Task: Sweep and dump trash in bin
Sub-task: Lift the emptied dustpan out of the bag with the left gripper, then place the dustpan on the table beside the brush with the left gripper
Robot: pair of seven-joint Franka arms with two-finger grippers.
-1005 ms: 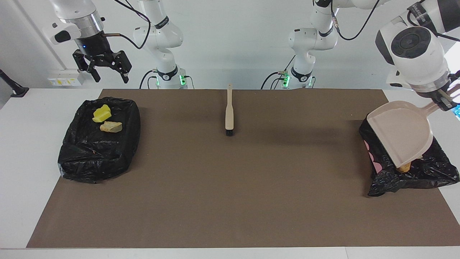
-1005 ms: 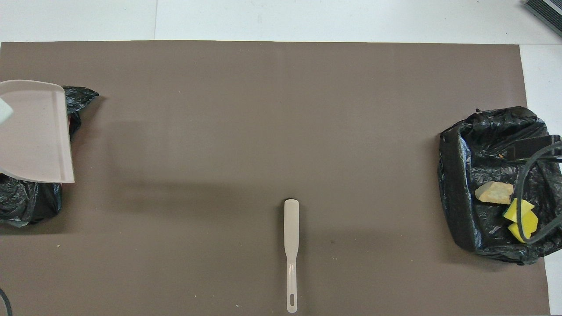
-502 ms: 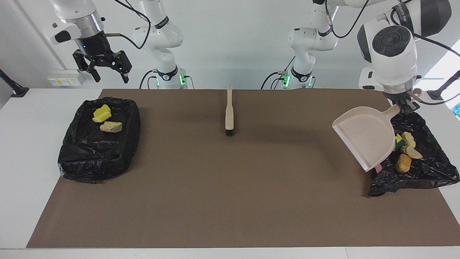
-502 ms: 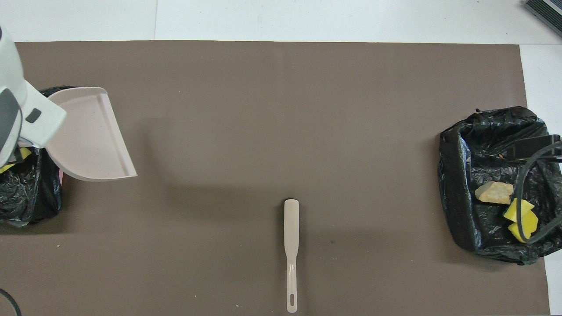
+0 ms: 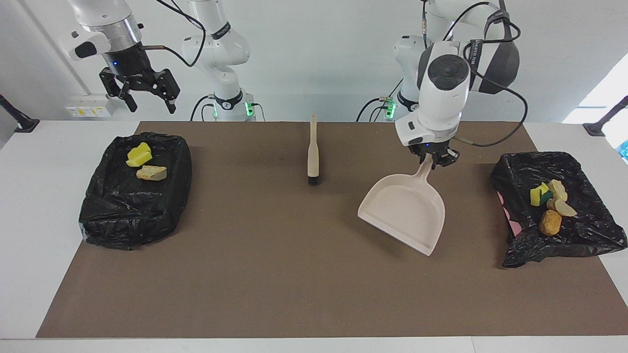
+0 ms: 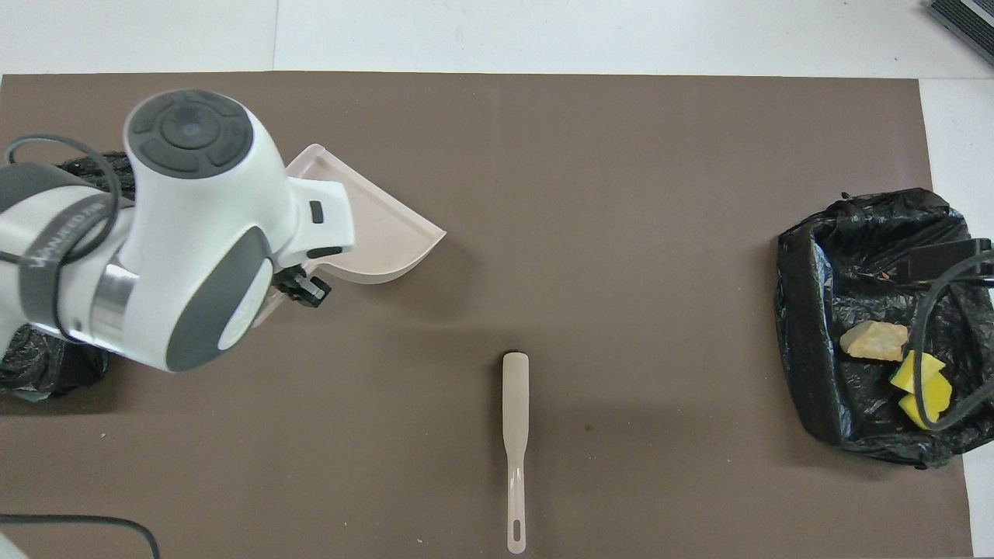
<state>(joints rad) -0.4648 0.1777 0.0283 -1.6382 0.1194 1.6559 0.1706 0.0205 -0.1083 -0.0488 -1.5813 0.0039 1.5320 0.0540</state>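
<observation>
My left gripper is shut on the handle of the empty beige dustpan, which tilts low over the brown mat between the brush and a bin. That black-bagged bin at the left arm's end holds several trash pieces, yellow and tan. In the overhead view the left arm covers most of this bin and part of the dustpan. The bin at the right arm's end holds a yellow sponge chunk and a tan lump. My right gripper waits open in the air above this bin.
A beige brush lies on the mat near the robots, bristle end pointing away from them; in the overhead view the brush lies handle toward the bottom. A cable hangs over the bin at the right arm's end.
My left arm has swung the dustpan off the bin at its end, toward the middle of the mat and lower. The trash in that bin is now uncovered. The right arm has not moved.
</observation>
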